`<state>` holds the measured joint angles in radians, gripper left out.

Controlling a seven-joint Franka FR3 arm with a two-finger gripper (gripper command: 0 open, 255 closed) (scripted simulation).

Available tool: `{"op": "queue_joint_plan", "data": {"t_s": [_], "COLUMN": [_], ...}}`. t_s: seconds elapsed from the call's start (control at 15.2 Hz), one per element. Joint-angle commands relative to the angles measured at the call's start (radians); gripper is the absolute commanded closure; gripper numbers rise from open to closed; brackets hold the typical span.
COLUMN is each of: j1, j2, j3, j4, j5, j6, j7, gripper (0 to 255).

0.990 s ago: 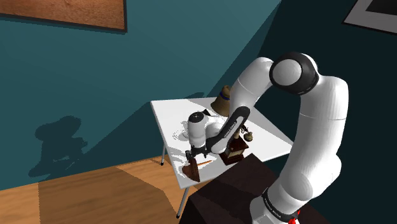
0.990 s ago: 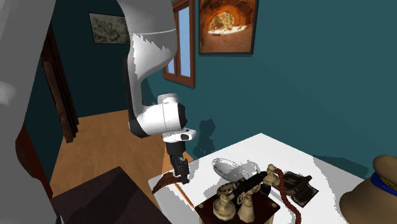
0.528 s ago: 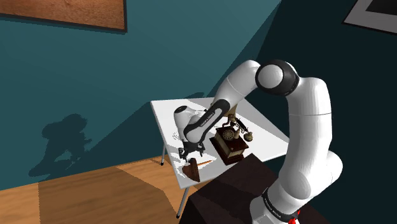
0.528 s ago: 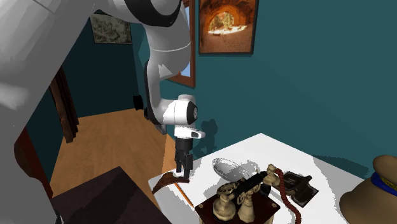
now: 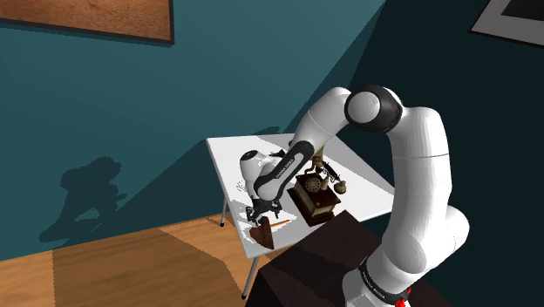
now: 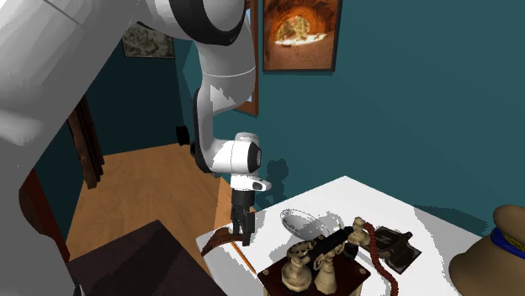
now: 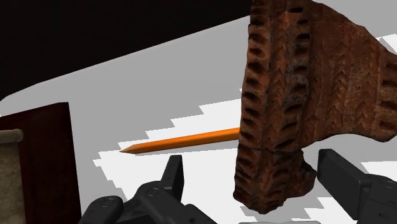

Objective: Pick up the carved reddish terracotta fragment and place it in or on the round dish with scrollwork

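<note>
Our jaws stand apart, one on each side of the reddish terracotta fragment (image 7: 286,108), and neither presses on it yet; one looks very near its lower corner, while the other leaves a clear gap. The fragment, with a notched rim and a herringbone face, lies at the corner of the white tabletop (image 6: 379,198) nearest the stand, close to the edge. An orange pencil (image 7: 184,141) runs up to it, and we cannot tell whether its end goes under or behind. We judge the risks as follows. If the jaws close off-centre, the near one may shove the piece toward the edge. Its uneven, tapering faces may let it twist or slip out. The pencil may be dragged along. The round dish with scrollwork (image 6: 304,222) sits farther in, just beside an old telephone (image 6: 324,256), which a low carry might clip.
</note>
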<state>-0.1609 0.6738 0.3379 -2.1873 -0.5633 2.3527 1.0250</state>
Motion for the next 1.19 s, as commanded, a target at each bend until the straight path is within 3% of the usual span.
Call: {"op": "queue_joint_plan", "data": {"t_s": [0.0, 0.13, 0.2, 0.79, 1.12], "j1": [0.0, 0.0, 0.0, 0.0, -0.022], "j2": [0.0, 0.0, 0.0, 0.0, -0.069], "j3": [0.0, 0.0, 0.0, 0.0, 0.03], "j4": [0.0, 0.0, 0.0, 0.0, -0.029], "j5": [0.0, 0.0, 0.0, 0.0, 0.034], "j6": [0.001, 0.0, 0.0, 0.001, -0.036], "j7": [0.0, 0.0, 0.0, 0.0, -0.025], "gripper": [0, 0, 255, 255, 255]}}
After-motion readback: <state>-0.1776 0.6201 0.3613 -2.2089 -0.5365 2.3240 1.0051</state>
